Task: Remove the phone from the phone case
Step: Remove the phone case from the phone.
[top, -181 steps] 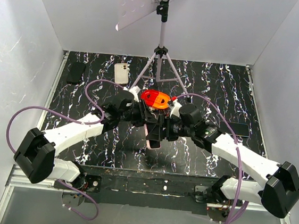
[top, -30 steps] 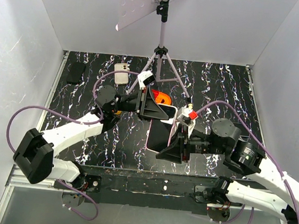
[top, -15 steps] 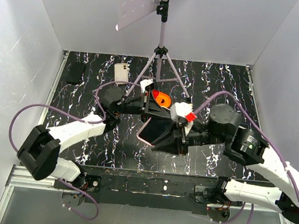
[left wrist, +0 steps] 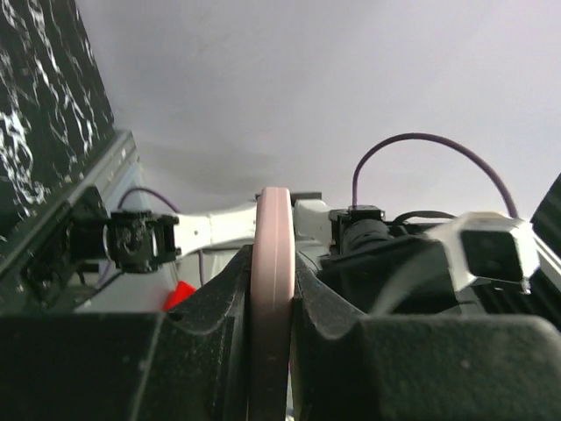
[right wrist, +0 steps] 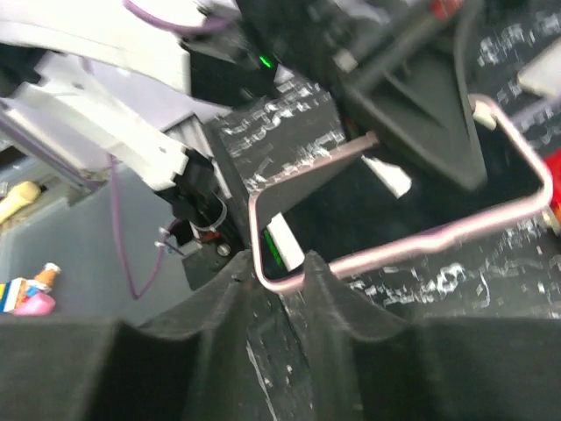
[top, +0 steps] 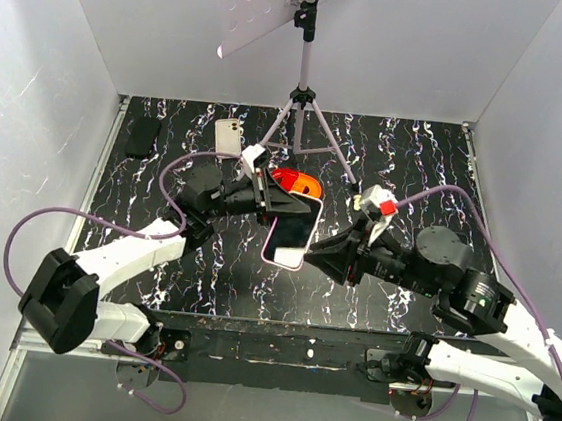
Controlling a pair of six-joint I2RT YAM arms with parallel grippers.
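Jaws of the left claw (left wrist: 272, 333) are closed flat on the phone case (left wrist: 272, 263), which shows edge-on between them as a thin pink strip. The right claw (right wrist: 279, 294) is slightly open at a rounded corner of the same case. From this claw the pink rim runs up and to the right, framing the dark, glossy face of the phone (right wrist: 394, 219). Seen from above, the case hangs tilted between the two claws, off the black marbled counter (top: 417, 164). An orange object (top: 301, 183) lies just behind the left claw.
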